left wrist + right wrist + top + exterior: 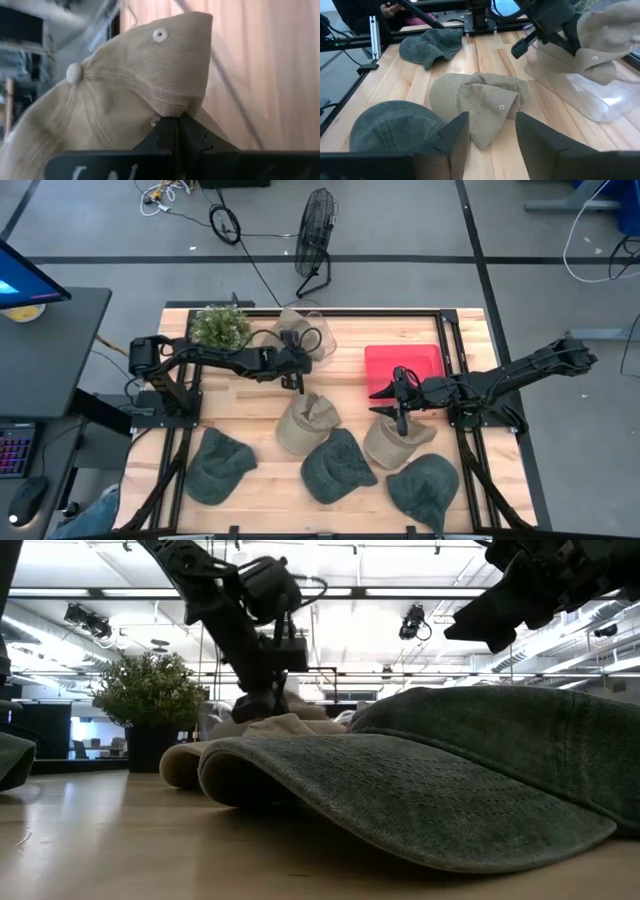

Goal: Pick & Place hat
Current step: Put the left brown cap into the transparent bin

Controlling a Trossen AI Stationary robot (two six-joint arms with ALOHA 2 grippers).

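Toward the far edge of the table (pixel 470 330), left of centre, I am holding my left gripper (pixel 297 370) pinched tight on the crown of a tan hat (pixel 130 95), its fingers meeting on a fold of the fabric, as my left wrist view shows. I am carrying that hat over a clear plastic container (pixel 580 95) that is sitting beside the potted plant (pixel 219 327); whether the hat is already resting in it I cannot tell.

My right gripper (pixel 490 145) is hanging over the middle of the table with its fingers partly open and nothing between them, looking down on a second tan hat (pixel 480 102) lying crumpled on the wood.

As I judge it, the job is only beginning. One hat is at the container, while five more are waiting along the near half of the table: the crumpled tan hat, another tan hat (pixel 398 442) beside the red tray (pixel 425 357), and three green hats (pixel 338 465) spread toward the near edge. My right gripper is holding still.
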